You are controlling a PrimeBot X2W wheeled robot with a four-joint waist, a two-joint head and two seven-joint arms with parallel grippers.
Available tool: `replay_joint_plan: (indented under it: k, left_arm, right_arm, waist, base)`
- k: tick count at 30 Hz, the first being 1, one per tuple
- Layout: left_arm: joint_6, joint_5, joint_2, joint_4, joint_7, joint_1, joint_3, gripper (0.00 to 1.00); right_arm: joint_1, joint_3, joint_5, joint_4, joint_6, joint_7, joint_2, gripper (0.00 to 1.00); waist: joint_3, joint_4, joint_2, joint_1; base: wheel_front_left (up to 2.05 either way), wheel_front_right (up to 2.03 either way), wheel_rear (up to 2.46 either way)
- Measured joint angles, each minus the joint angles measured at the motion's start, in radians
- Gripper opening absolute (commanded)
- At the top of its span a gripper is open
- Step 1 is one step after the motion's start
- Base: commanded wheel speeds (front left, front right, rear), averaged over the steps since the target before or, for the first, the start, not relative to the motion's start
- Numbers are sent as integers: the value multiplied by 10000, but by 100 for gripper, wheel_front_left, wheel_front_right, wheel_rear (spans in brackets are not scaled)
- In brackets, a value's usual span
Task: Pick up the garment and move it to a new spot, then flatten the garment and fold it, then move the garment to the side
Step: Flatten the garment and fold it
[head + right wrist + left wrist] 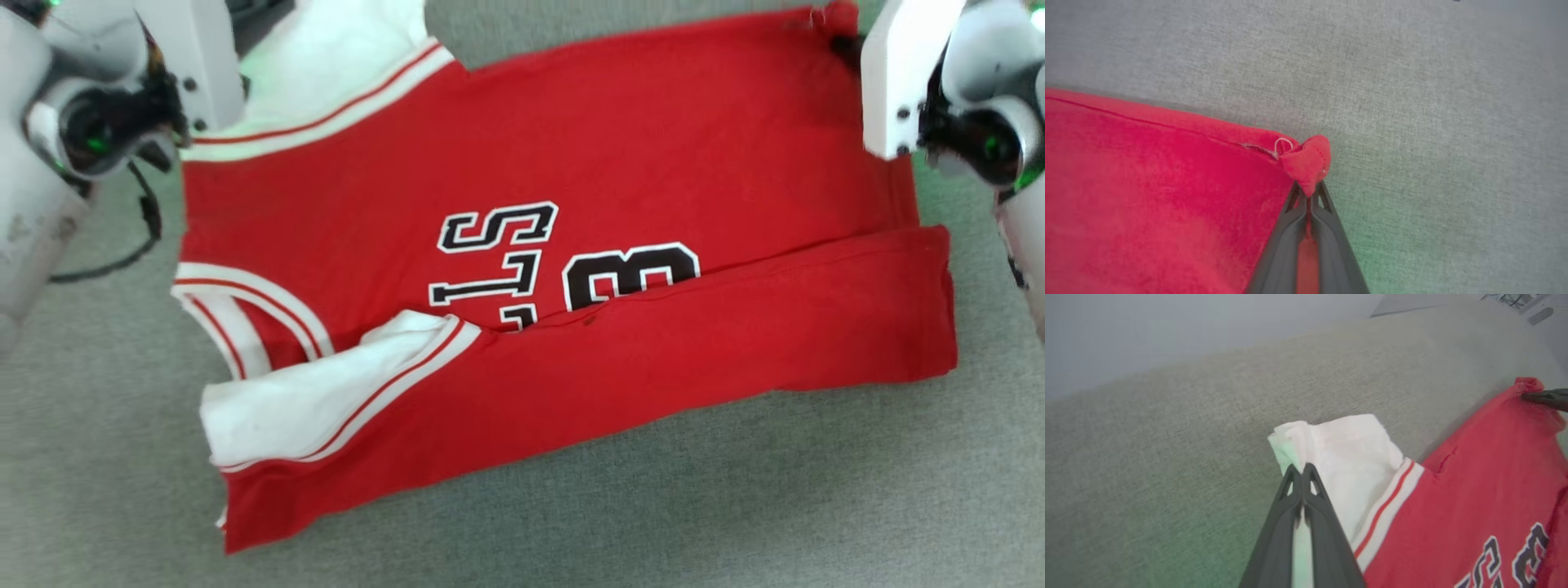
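red jersey point(620, 155) lies between the hands, left hand point(1301, 468) clamped on its white sleeve end point(1347, 453), right hand point(1309, 190) on its red corner point(1308, 161).

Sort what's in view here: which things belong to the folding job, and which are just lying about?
In the job:
garment, partly folded
left gripper, shut on its white sleeve
right gripper, shut on its red hem corner

Just lying about:
grey fabric surface under it
black cable beside the left arm

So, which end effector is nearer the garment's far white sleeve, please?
Left: the left end effector pinches that sleeve; the right end effector grips the red hem corner.
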Motion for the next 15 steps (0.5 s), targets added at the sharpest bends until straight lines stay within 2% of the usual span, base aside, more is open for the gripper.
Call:
replay_joint_plan:
  k: [6, 10, 15]
  left_arm:
    - [0, -357, 303, -1423, -1430, 593, -71, 0]
    - [0, -675, 757, -2669, -2291, 1154, -134, 0]
    - [0, -566, 1404, -4186, -3198, 1904, -539, 0]
  right_arm:
    - [639, 384, 579, -408, 0, -832, -598, 0]
    - [1290, 750, 934, -853, 0, -1183, -1058, 0]
    - [2159, 907, 1498, -1766, -2, -1553, -1850, 0]
  waist:
    - [-833, 235, 0, 0]
    - [-1395, 443, 0, 1]
    - [-1980, 762, 0, 1]
  base:
    - [0, 0, 0]
    - [0, 0, 0]
    - [0, 0, 0]
